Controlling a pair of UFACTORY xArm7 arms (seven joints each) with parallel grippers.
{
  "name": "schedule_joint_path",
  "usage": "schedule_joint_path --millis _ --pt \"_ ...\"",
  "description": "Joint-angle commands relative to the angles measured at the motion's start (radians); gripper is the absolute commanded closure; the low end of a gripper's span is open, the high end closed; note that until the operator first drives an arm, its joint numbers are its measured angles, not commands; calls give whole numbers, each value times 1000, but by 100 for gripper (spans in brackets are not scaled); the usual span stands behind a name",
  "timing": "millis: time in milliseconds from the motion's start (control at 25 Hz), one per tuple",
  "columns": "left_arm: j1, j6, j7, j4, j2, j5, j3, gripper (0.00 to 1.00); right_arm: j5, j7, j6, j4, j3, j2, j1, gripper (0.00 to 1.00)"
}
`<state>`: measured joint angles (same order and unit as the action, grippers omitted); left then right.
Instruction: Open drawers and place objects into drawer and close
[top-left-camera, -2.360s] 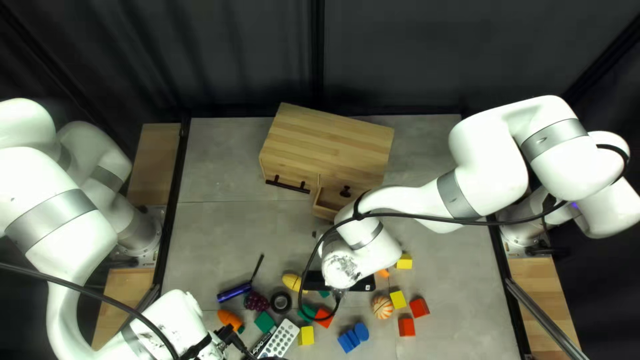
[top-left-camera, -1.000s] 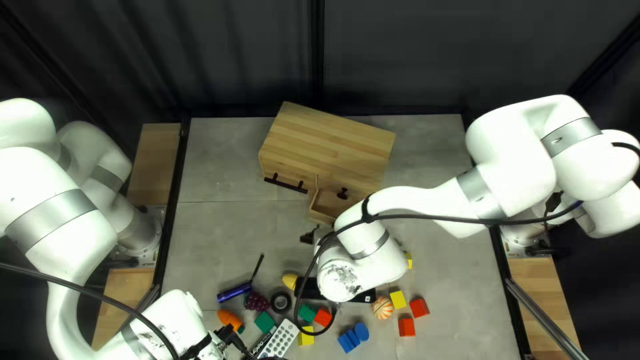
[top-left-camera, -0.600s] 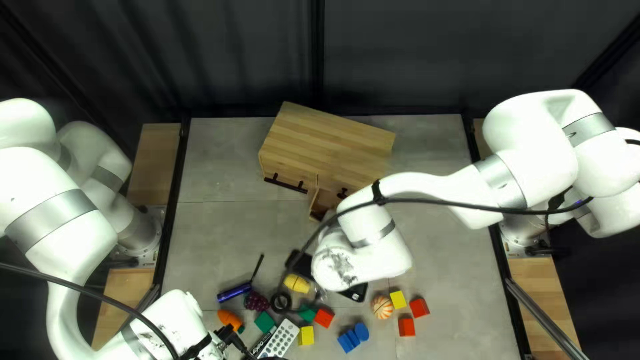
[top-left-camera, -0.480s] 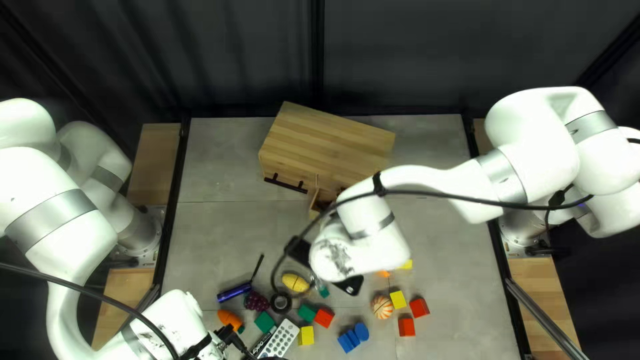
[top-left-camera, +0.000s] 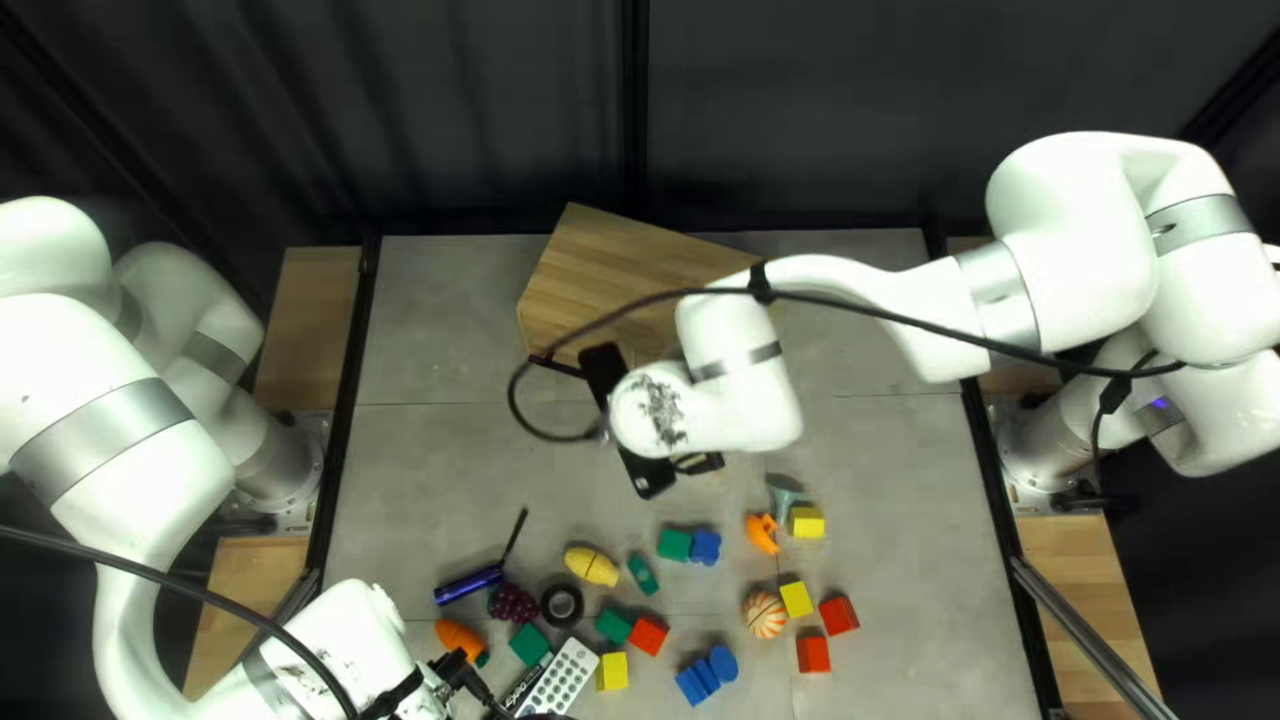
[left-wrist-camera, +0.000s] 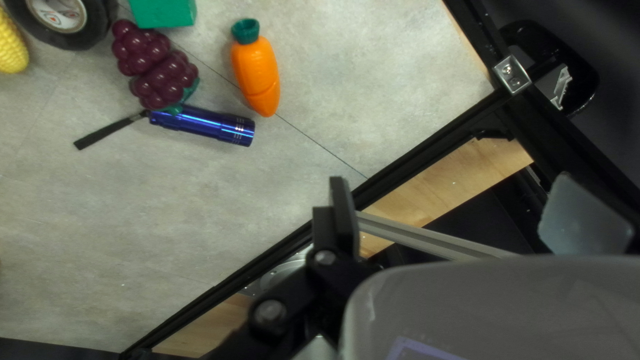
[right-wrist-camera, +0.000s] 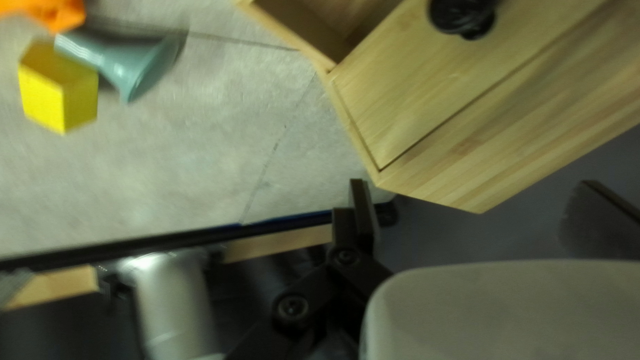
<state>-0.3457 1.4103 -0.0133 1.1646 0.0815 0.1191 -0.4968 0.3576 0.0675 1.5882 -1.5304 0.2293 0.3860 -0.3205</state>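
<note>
Drawer (right-wrist-camera: 353, 23) is seen pulled out of the wooden chest (top-left-camera: 600, 287), next to a closed front with a black knob (right-wrist-camera: 460, 13); from above, it is covered by the right arm. The right pincer (top-left-camera: 699, 464) is released, fingers spread, near the chest. The left pincer (top-left-camera: 460, 674) is likewise released, with the orange carrot (left-wrist-camera: 257, 73) and blue flashlight (left-wrist-camera: 207, 125) ahead of it on the bench (top-left-camera: 440, 467). Near the yellow block (top-left-camera: 807, 523), an orange piece (top-left-camera: 762, 534) can be seen.
</note>
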Motion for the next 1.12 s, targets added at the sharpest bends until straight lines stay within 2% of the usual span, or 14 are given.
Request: schedule_joint_path --millis 40,440,520,600,680,840,1120 --pt "0 0 0 0 0 0 0 0 10 67 -51 -3 -2 -6 -19 0" --pt "0 0 0 0 0 0 0 0 22 61 -70 -2 -6 -5 -24 0" --pt "0 0 0 0 0 0 0 0 66 35 -72 24 2 -17 -24 0" --pt "0 0 0 0 0 0 0 0 78 78 -67 53 16 -42 -23 0" --pt "0 0 0 0 0 0 0 0 88 190 -35 71 35 -55 -35 0" --pt "0 0 0 0 0 0 0 0 87 383 32 40 50 -18 -63 0" --pt "0 0 0 0 0 0 0 0 69 502 23 10 54 20 -72 0"
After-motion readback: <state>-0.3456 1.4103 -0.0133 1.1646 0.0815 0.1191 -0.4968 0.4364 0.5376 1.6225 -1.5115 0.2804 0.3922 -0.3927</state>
